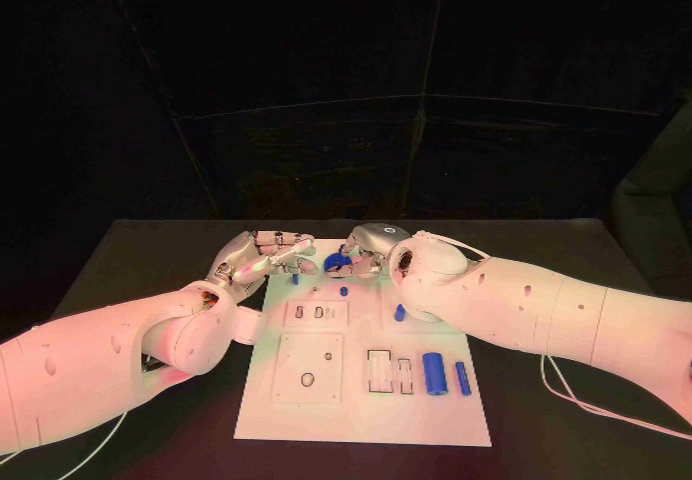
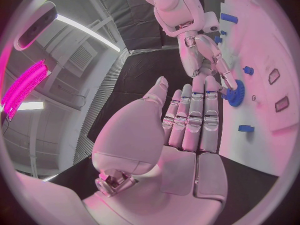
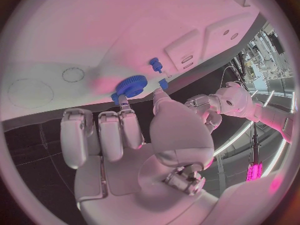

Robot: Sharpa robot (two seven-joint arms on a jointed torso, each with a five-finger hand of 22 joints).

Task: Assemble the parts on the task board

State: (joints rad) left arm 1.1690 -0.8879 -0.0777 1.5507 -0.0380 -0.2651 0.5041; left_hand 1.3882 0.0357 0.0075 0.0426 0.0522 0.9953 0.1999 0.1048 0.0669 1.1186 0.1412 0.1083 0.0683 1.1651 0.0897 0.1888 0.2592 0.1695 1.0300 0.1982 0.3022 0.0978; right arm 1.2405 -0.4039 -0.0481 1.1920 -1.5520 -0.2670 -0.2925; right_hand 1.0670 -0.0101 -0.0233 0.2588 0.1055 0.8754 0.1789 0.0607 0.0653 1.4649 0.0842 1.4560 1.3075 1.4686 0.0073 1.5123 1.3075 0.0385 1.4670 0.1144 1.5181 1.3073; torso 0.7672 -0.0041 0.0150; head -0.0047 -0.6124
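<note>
Task board point(image 1: 361, 410) bears cylinders point(image 1: 434, 374); right hand point(image 1: 369, 250) touches gear point(image 1: 336, 262)

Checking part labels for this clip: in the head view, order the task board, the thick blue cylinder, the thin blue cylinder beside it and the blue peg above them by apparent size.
1. task board
2. thick blue cylinder
3. thin blue cylinder
4. blue peg
</note>
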